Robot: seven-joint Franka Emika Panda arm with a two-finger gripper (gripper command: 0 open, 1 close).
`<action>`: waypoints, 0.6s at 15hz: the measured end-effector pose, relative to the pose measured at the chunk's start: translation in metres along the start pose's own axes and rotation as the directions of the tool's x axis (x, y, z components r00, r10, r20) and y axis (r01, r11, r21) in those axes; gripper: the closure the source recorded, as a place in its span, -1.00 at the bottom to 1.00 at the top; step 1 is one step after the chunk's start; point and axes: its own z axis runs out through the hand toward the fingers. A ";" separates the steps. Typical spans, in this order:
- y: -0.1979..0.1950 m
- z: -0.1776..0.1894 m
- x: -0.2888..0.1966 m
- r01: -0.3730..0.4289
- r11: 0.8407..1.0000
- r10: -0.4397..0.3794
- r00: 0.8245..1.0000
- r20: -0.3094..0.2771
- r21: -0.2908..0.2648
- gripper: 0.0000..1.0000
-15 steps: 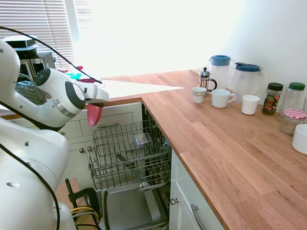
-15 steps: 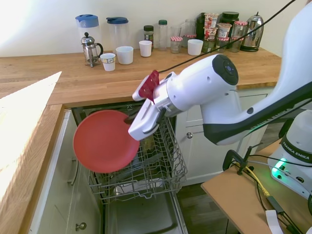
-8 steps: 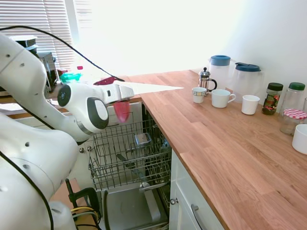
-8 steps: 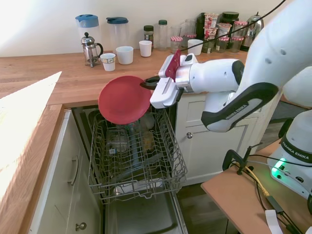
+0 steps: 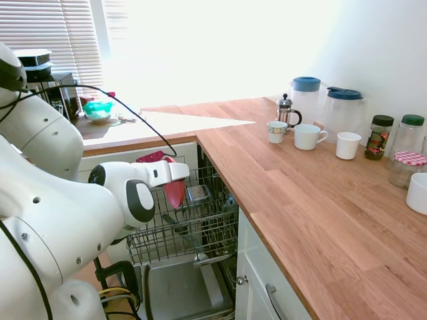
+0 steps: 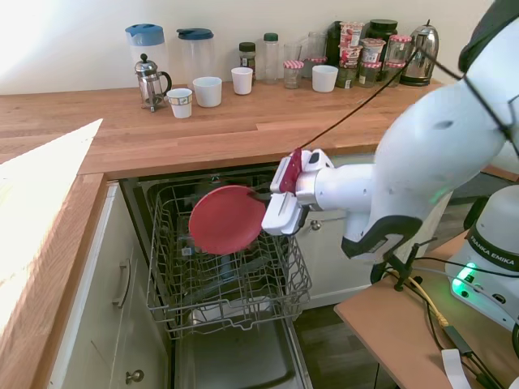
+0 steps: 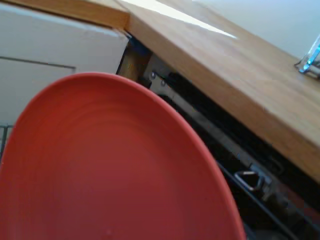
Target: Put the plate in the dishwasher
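Coral-pink and held on edge, the plate (image 6: pixel 228 219) hangs just above the pulled-out wire rack (image 6: pixel 223 279) of the dishwasher (image 6: pixel 235 356), its broad face turned toward the second exterior camera. The gripper (image 6: pixel 264 212) pinches the plate's rim from the side, its fingers pressed onto the edge, with the white arm reaching in level across the front of the cabinets. In the first exterior view the plate (image 5: pixel 175 191) shows only as a narrow red sliver past the end of the arm, over the rack (image 5: pixel 180 220). Up close, the wrist view is mostly filled by the plate (image 7: pixel 110 170), with the edge of the wooden bench (image 7: pixel 235 90) running above the dark dishwasher opening. White mugs (image 6: pixel 208 91) and a French press (image 6: pixel 151 81) stand on the bench (image 6: pixel 162 134) by the wall, well apart from the plate.
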 end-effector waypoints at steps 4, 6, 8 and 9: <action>-0.017 0.034 -0.034 -0.035 0.999 0.035 0.999 0.022 -0.021 1.00; -0.021 0.047 -0.047 -0.038 0.999 0.039 0.999 0.025 -0.032 1.00; -0.021 0.057 -0.056 -0.047 0.998 0.048 0.998 0.030 -0.044 1.00; -0.022 0.060 -0.059 -0.056 0.997 0.058 0.998 0.030 -0.050 1.00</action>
